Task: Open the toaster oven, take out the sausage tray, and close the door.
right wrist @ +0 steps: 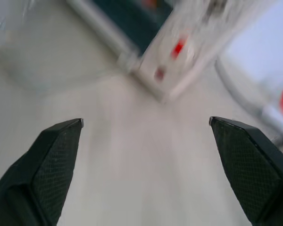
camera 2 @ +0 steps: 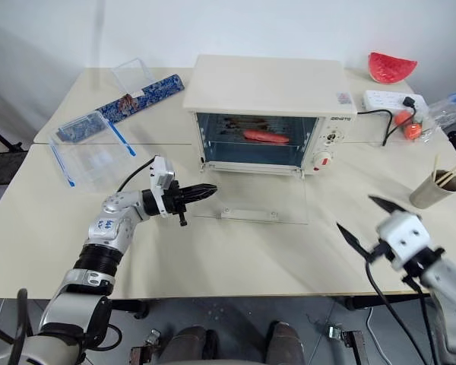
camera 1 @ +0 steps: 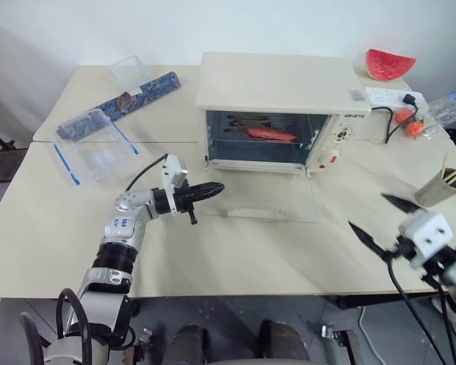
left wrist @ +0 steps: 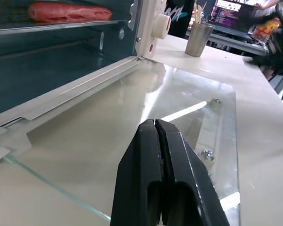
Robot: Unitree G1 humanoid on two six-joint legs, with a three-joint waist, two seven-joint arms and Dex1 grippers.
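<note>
From the head camera I see the toaster oven (camera 1: 277, 106) standing at the back of the table (camera 1: 61, 236) with its door (camera 1: 264, 199) already swung fully down, lying flat on the tabletop in front of the cavity, so the opening step looks done to me. Inside, a sausage (camera 1: 271, 134) lies on the sausage tray (camera 1: 247, 122), which sits on the upper level of the cavity and is not yet pulled out. My left gripper (camera 1: 213, 188) hangs just beside the door's left edge, fingers pressed together with nothing between them, pointing rightward along the oven's front; I judge it has just finished with the lowered glass. My right gripper (camera 1: 380, 224) is well apart, off to the right near the cup of sticks (camera 1: 439, 185), fingers spread wide and empty, likely on its way to reach in for the tray. In the left wrist view the closed fingers (left wrist: 167, 188) hover above the glass door, with the open cavity and the sausage to the left. In the right wrist view the spread fingertips (right wrist: 61, 150) frame bare table, the oven's knob side blurred beyond.
</note>
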